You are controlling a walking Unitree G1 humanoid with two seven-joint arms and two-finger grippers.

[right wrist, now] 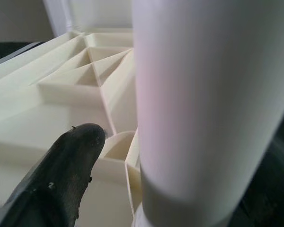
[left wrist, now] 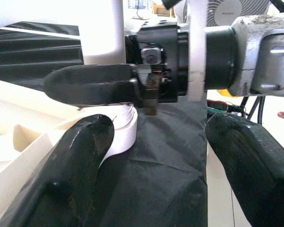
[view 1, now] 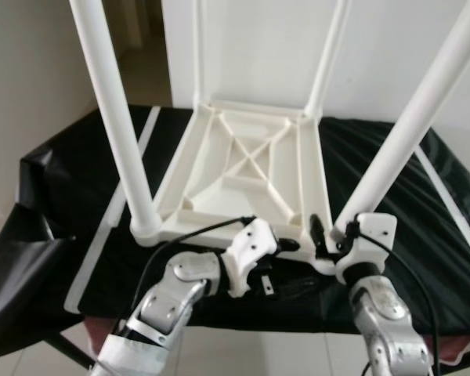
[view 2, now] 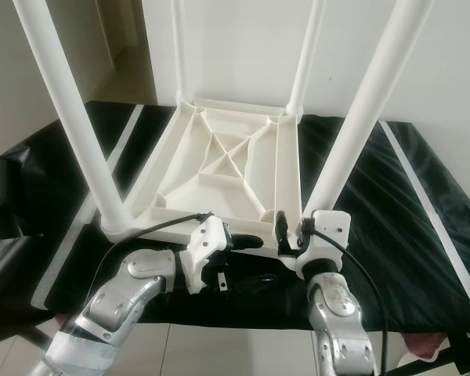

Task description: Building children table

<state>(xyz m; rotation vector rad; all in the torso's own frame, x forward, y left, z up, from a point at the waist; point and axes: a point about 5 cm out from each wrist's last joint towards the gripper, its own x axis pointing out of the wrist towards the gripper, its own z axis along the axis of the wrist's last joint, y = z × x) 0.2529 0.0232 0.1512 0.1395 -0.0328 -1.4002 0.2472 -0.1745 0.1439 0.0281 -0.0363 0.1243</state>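
A white plastic children's table (view 1: 243,164) lies upside down on a black cloth (view 1: 399,258), its ribbed underside facing up. Its legs stand upward, with a near-left leg (view 1: 117,125) and a near-right leg (view 1: 407,133). My right gripper (view 1: 334,233) is at the foot of the near-right leg, open around it; the right wrist view has one black finger (right wrist: 61,179) beside the leg (right wrist: 203,94). My left gripper (view 1: 286,266) hovers by the table's front edge, just left of the right gripper. It is open, its fingers (left wrist: 80,165) wide over bare cloth.
White tape strips (view 1: 110,227) run along the cloth on both sides. The cloth hangs off the left edge (view 1: 23,274). A white wall (view 1: 392,47) stands close behind, with a doorway at the back left. A fan (left wrist: 236,7) stands off to the right.
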